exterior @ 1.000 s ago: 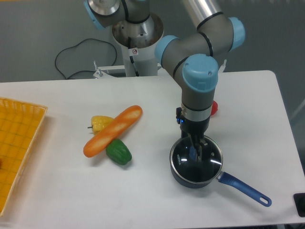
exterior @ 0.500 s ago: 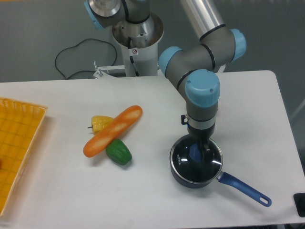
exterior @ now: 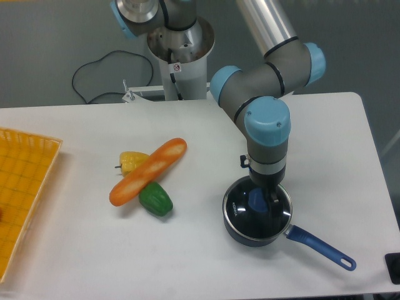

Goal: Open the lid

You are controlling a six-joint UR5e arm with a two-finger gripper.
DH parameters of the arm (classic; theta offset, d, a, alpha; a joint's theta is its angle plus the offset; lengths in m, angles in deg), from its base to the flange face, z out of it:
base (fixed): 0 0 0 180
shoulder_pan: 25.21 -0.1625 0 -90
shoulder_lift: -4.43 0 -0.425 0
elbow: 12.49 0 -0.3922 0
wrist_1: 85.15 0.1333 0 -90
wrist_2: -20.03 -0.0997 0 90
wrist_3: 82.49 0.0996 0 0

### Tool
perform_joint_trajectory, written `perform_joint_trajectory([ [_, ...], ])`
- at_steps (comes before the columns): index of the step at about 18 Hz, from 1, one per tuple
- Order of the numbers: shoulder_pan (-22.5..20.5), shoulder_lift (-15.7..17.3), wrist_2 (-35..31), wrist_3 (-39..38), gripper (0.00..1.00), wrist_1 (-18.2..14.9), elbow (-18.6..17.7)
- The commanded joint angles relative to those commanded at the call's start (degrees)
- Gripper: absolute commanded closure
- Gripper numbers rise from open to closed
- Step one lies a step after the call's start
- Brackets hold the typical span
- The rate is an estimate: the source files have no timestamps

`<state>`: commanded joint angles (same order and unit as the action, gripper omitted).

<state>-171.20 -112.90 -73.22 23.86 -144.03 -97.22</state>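
The lid [exterior: 257, 209] sits on the saucepan [exterior: 250, 232]; being glass, it is probably rigid, slick and breakable, so its blue knob [exterior: 257, 201] offers the safest hold. The gripper [exterior: 264, 199] hangs right at that knob, though whether its fingers are apart or closed cannot be told.

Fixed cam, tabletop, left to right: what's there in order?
Yellow basket → yellow pepper → green pepper → lid on the saucepan, pincer at its knob → saucepan handle. The baguette overlaps both peppers, so it is left out.
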Motion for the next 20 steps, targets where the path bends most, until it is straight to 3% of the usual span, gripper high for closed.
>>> perform_joint_trajectory([
  [20, 0.35, -0.62, -0.26, 0.17, 0.01, -0.26, -0.35],
])
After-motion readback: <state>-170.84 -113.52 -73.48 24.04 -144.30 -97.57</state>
